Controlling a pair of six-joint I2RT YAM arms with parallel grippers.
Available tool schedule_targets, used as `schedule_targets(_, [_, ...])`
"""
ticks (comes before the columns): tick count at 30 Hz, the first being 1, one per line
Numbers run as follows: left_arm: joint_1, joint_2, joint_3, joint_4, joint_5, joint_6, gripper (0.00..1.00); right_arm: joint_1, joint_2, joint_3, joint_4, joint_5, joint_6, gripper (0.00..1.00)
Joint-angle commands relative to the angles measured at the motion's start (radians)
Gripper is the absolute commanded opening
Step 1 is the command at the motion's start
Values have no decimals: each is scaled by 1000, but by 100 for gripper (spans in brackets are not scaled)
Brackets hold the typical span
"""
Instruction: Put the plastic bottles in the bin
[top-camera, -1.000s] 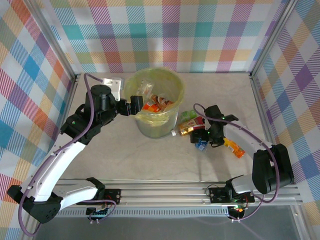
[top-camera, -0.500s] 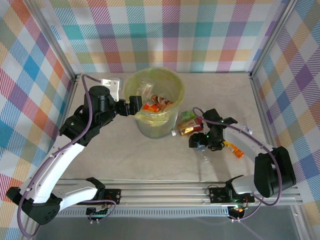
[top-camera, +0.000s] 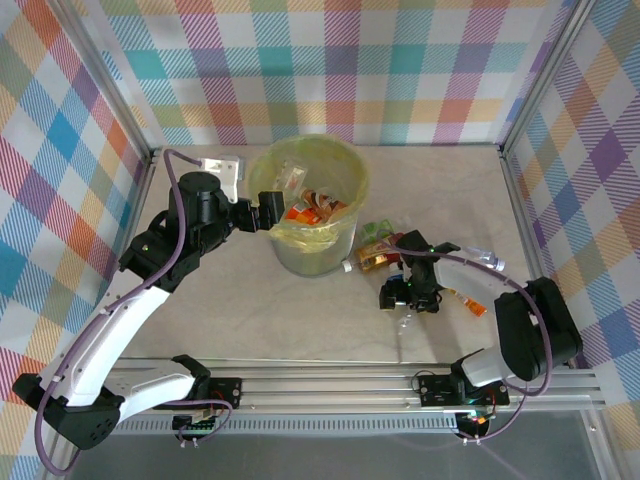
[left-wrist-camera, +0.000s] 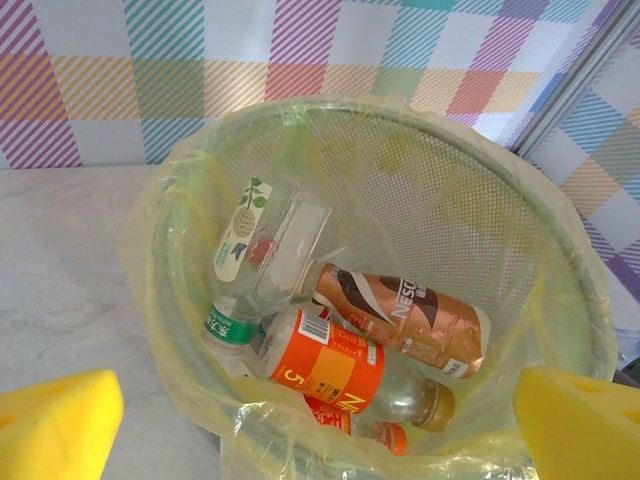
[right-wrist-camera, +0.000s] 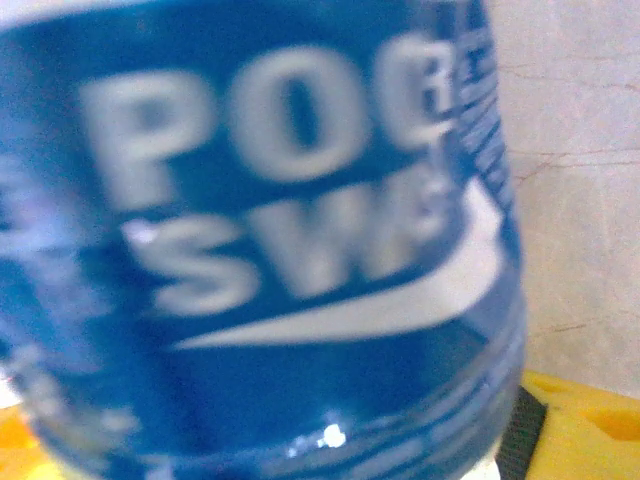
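**Bin.** One round bin is standing near the far edge of the pale, marbled tabletop. It has a mesh wall and a translucent yellow-green bag liner.

**Bottles in the bin.** I am counting four plastic bottles lying inside:
- a clear bottle with a green cap
- a brown-sleeved bottle
- an orange-labelled bottle
- a red-labelled bottle lying lowest

**Left arm.** I am holding the left gripper at the bin's left rim. Its two yellow foam pads are standing wide apart with nothing between them.

**Bottles on the tabletop.** At least five more are lying between the bin and the right edge:
- a green-labelled bottle
- a brown bottle
- an orange bottle
- a clear bottle
- a glossy blue-labelled bottle, sitting between the fingers of the right gripper

I cannot tell whether those fingers are gripping it.
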Motion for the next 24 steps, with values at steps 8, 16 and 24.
schedule_targets(8, [-6,-7,-9,45,-23,-39,100,26,-36,-16,-13,62,26,54])
schedule_targets(16, [-7,-15,-7,52,-25,-87,100,35,-249,-7,-69,47,31,50])
schedule_targets(24, [-8,11,11,73,83,-156,100,36,-540,41,16,-124,-4,49])
